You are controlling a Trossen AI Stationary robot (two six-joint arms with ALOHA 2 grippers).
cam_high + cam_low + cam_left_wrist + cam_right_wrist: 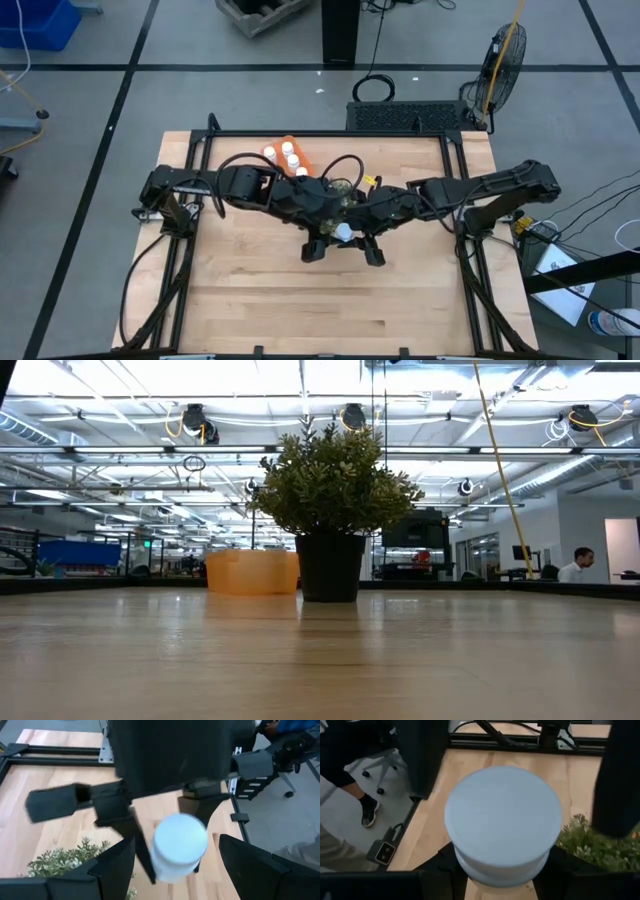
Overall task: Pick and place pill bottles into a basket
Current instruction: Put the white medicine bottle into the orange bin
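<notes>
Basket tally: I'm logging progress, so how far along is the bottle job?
Done: at least three pill bottles stand in the orange basket. In hand: the right gripper holds a further bottle, with the left gripper jaws open around it. Left: that bottle must reach the basket; others may be hidden under the arms.

The orange basket (pixel 252 572) sits just beside the potted plant (pixel 331 510) on the table (pixel 320 660).

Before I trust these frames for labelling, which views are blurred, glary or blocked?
Right wrist view: the small white capped pill bottle fills the frame, soft-focused. Left wrist view: near dark parts blurred. Low view: bright ceiling lights glare behind the round green bushy plant. High view: evenly lit; arms hide the plant.
</notes>
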